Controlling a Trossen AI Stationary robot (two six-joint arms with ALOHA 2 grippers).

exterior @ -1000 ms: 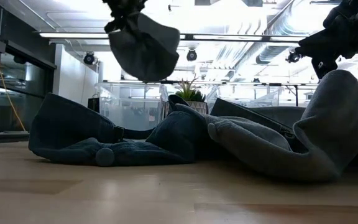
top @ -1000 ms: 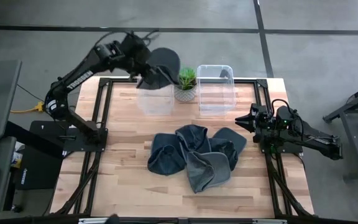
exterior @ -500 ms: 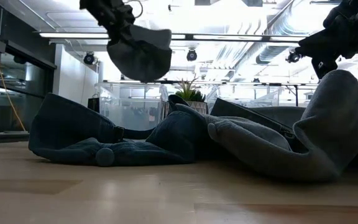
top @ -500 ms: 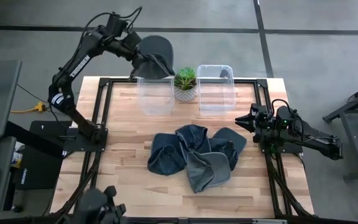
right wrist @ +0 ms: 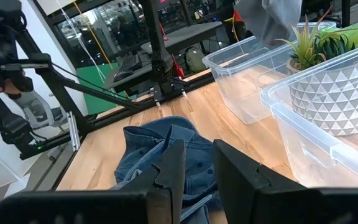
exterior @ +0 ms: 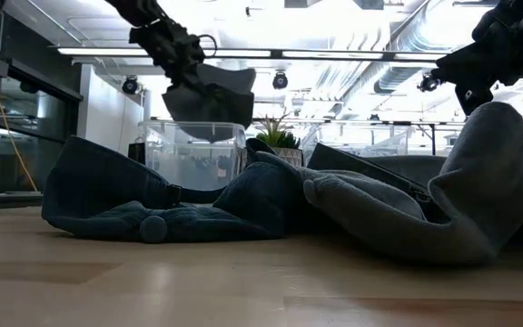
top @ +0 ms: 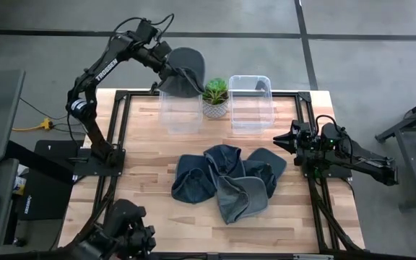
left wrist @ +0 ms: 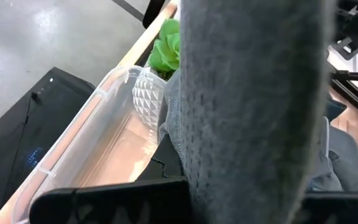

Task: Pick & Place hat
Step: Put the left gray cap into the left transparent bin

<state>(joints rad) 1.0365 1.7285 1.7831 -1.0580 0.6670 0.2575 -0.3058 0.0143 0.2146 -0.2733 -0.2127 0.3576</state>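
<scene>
A grey knit hat [top: 188,66] hangs from my left gripper [top: 169,71] above the left clear bin [top: 180,114] at the table's far edge. In the low view the hat [exterior: 209,102] reaches down to that bin's rim [exterior: 193,127]. It fills the middle of the left wrist view [left wrist: 253,93]. Several more blue and grey hats lie in a pile [top: 226,180] mid-table. My right gripper [top: 279,140] waits at the right side next to the pile, open by a narrow gap [right wrist: 199,163]. My left gripper pinches the hat between its two fingers [left wrist: 114,199], which come slanting down from the table's left. The hat's cloth [left wrist: 241,168] passes between them; which part of the hat this is, the cloth itself hides. The hat is lifted clear and hangs over the left bin.
A potted plant in a white pot [top: 215,97] stands between the left bin and a second clear bin [top: 250,102]. Bare wood lies near and left of the pile [top: 143,166]. A black frame borders the table [top: 121,144].
My left arm has stretched toward the table's far edge, then come down, carrying the hat with it. The hat now hangs lower, with its bottom at the left bin's rim. The right arm and the pile have kept still.
</scene>
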